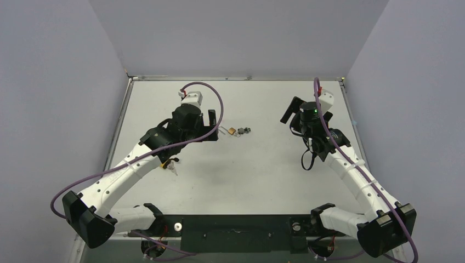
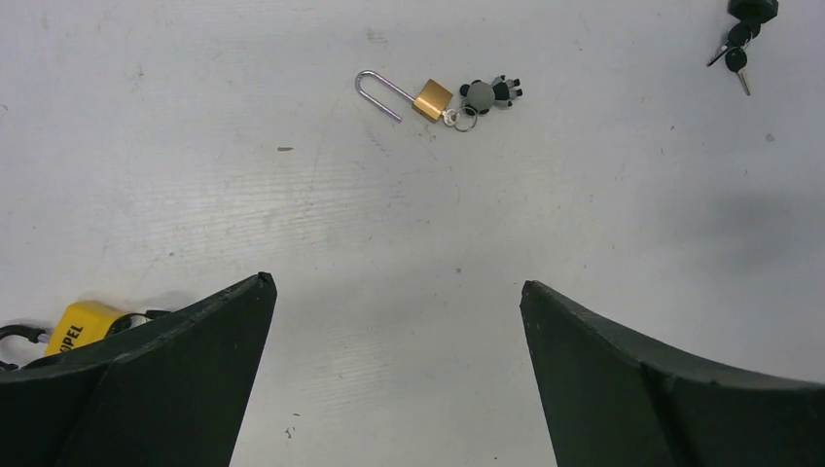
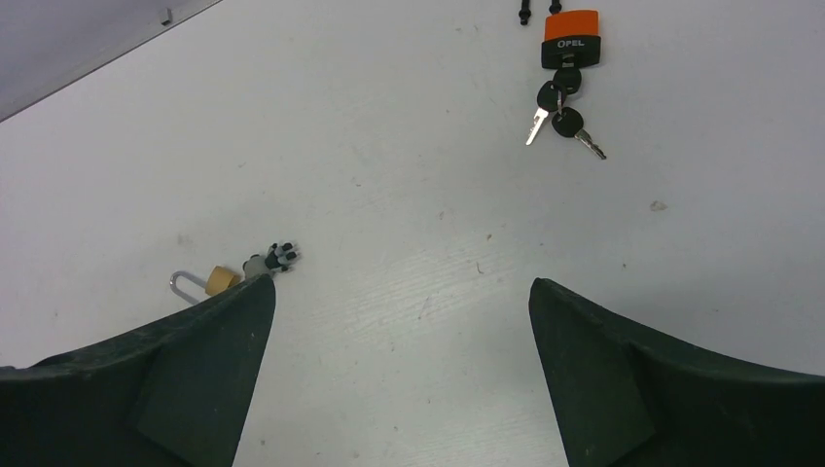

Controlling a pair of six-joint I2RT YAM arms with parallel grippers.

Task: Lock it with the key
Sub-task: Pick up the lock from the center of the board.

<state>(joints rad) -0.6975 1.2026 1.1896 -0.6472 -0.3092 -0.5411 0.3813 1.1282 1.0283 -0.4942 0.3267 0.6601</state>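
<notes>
A small brass padlock [image 1: 232, 130] lies on the white table with its shackle swung open and a key [image 1: 244, 130] with a grey and black head on a ring at its base. In the left wrist view the padlock [image 2: 433, 99] and key [image 2: 489, 93] lie well ahead of my open, empty left gripper [image 2: 393, 282]. In the top view that gripper [image 1: 212, 127] is just left of the padlock. My right gripper [image 1: 290, 112] is open and empty, off to the right. In its view [image 3: 400, 282] the padlock [image 3: 222, 279] shows beside the left finger.
An orange OPEL lock [image 3: 570, 39] with a bunch of keys [image 3: 561, 115] lies far ahead in the right wrist view. A yellow OPEL lock [image 2: 80, 326] shows by my left finger. More keys [image 2: 737, 49] lie at the top right. Grey walls bound the table.
</notes>
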